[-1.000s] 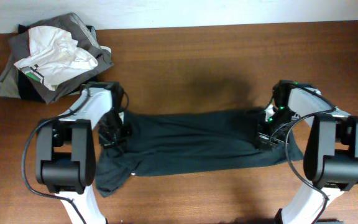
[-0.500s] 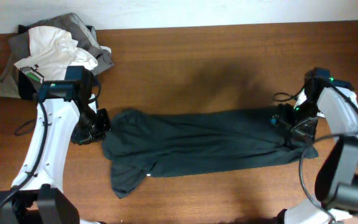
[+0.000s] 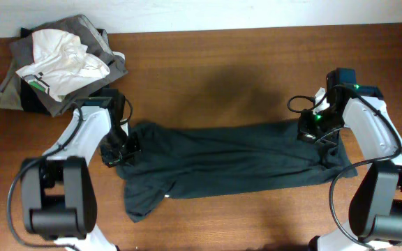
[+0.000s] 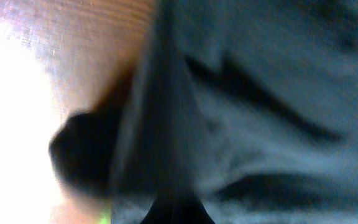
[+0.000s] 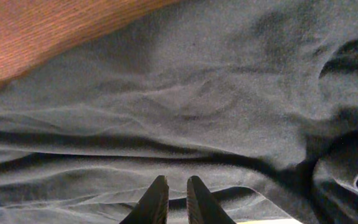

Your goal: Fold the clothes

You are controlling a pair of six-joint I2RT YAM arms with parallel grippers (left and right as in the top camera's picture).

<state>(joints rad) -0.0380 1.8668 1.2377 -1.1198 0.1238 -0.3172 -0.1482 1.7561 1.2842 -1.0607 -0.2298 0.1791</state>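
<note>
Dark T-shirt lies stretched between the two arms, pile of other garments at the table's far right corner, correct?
No: the overhead view shows the pile of other garments at the far left corner. The dark T-shirt does lie stretched between the left arm and right arm.

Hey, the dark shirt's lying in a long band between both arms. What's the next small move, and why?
Probably open the right gripper and pinch the T-shirt at its right end: its jaws look almost closed just above the cloth, holding nothing. The left wrist view is too blurred to judge that side.
</note>
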